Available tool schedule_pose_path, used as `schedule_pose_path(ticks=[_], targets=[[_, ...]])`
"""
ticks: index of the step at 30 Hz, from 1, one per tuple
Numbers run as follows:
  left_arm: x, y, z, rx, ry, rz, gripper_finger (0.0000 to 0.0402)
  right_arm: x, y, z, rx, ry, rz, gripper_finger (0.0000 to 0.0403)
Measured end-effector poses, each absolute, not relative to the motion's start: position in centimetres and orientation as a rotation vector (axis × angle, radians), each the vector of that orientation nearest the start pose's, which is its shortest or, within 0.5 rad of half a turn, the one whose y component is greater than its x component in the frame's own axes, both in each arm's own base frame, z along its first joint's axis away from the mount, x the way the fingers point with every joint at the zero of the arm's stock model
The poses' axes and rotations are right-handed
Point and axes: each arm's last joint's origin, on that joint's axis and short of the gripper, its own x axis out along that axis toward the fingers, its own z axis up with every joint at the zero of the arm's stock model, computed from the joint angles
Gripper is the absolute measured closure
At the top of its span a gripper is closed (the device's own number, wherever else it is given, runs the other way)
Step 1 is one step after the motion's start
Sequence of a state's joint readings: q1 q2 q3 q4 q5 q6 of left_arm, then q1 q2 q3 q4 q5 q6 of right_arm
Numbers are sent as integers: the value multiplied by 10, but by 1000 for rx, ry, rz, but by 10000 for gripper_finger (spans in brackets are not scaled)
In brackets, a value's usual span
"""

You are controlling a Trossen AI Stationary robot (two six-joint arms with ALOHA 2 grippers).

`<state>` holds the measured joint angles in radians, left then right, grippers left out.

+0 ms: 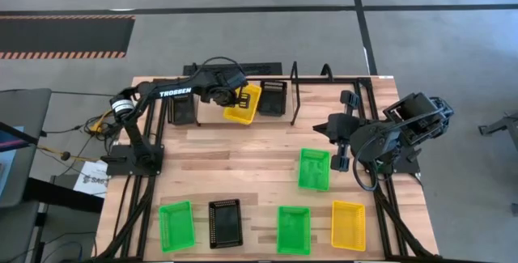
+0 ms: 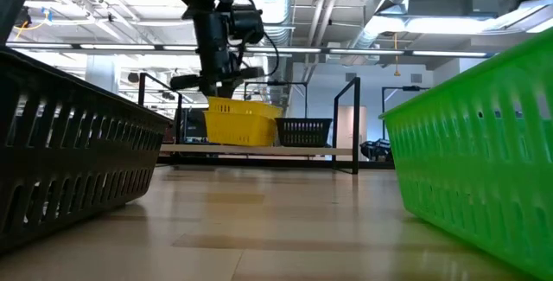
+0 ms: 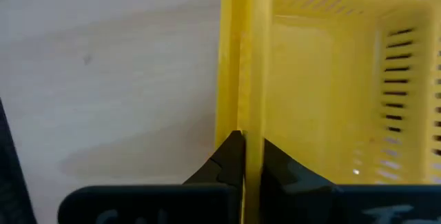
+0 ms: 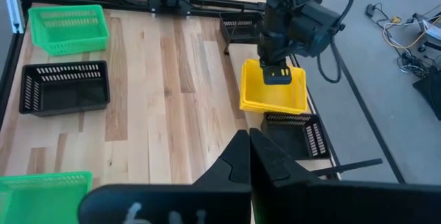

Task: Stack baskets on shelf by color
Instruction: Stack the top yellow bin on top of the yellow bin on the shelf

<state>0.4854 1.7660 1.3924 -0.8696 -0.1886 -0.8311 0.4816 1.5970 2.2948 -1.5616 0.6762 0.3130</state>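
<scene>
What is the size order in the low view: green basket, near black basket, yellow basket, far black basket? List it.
1. green basket and near black basket: tied, since both are close to the camera and cut off by the picture's edges.
2. yellow basket, far off.
3. far black basket, slightly smaller.

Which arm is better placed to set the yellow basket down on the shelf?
Left. The left gripper is shut on the rim of the yellow basket, tilted over the shelf between two black baskets. The right gripper waits shut beside a green basket.
</scene>
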Motion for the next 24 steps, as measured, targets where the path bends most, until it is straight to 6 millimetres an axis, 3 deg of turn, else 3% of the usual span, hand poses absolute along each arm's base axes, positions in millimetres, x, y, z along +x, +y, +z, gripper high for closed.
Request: schedule_pose_path(ticks=[8,17,20,24], targets=[[314,176,259,-823,905,1037,353,216,93,502,-175,681,-290,397],[306,174,258,-832,992,1072,293,216,95,502,-179,680,-281,397],[300,172,262,-844,1022,1069,286,216,94,502,-177,681,-285,397],[292,166,280,-848,1096,1067,289,216,92,502,-176,682,-293,397]])
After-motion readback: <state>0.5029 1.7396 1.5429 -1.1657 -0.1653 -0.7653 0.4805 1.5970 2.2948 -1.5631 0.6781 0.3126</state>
